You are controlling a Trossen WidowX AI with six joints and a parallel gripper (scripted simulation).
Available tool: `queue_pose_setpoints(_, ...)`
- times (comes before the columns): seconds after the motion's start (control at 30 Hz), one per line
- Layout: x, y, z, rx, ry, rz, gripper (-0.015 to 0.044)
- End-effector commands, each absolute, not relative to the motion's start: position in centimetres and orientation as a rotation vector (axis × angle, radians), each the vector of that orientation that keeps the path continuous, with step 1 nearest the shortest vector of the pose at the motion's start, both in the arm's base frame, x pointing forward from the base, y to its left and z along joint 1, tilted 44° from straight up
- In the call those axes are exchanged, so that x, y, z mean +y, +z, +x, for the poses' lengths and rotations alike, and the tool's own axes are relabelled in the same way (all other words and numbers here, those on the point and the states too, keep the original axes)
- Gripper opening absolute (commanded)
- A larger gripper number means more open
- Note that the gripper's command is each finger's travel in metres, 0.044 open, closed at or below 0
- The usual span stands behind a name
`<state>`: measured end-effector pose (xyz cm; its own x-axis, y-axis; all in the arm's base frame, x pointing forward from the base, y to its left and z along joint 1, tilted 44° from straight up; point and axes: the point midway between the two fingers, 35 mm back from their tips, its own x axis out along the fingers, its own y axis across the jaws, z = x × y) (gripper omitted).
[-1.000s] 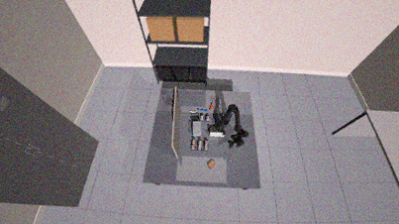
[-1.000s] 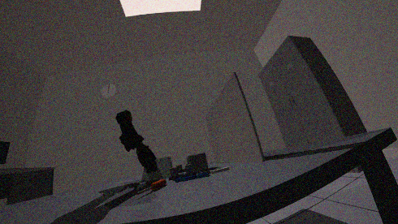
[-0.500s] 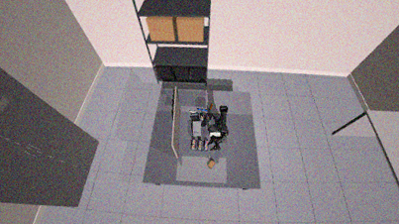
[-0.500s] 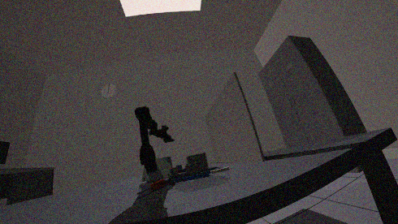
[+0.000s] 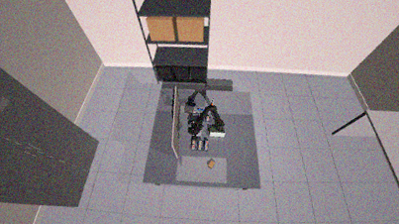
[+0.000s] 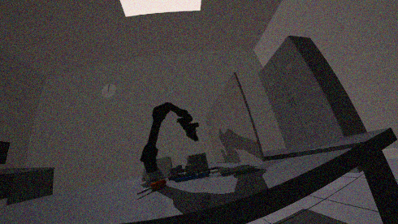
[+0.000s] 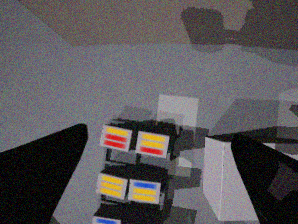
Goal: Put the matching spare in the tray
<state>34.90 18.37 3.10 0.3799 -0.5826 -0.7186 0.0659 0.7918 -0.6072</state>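
Observation:
My gripper (image 6: 196, 139) (image 7: 160, 136) is open and empty, high above the table; its black fingers stand either side of the wrist view. Between and below them are dark units with striped labels: one yellow-red-red (image 7: 116, 137), one yellow-yellow-red (image 7: 152, 144), one all yellow (image 7: 111, 186) and one blue-yellow-yellow (image 7: 144, 191). Another label (image 7: 107, 221) with blue on top is cut off at the bottom edge. A white box-like thing (image 5: 217, 134) (image 7: 212, 175) stands right of them in the wrist view. I cannot tell which thing is the mounted unit or the tray; no back code is readable.
An upright panel (image 5: 176, 122) (image 6: 231, 115) stands along one side of the table. An orange object (image 5: 211, 163) lies on a pale mat (image 5: 189, 174). An orange-red object (image 6: 158, 184) lies near the arm's base. A shelf rack (image 5: 180, 55) stands behind the table.

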Motion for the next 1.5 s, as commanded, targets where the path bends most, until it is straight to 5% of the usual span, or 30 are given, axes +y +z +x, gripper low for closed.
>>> queue_pose_setpoints(0.0,12.6,5.0,36.9,1.274,-0.530,-0.560,0.0440)
queue_pose_setpoints(0.2,2.8,8.5,37.8,1.546,-0.639,-0.541,0.0440)
queue_pose_setpoints(0.87,2.8,8.5,37.7,1.562,-0.627,-0.553,0.0440)
queue_pose_setpoints(1.3,16.6,-3.1,26.7,1.823,0.634,-1.553,0.0440)
queue_pose_setpoints(1.47,17.0,-3.7,25.8,1.820,0.713,-1.608,0.0440)
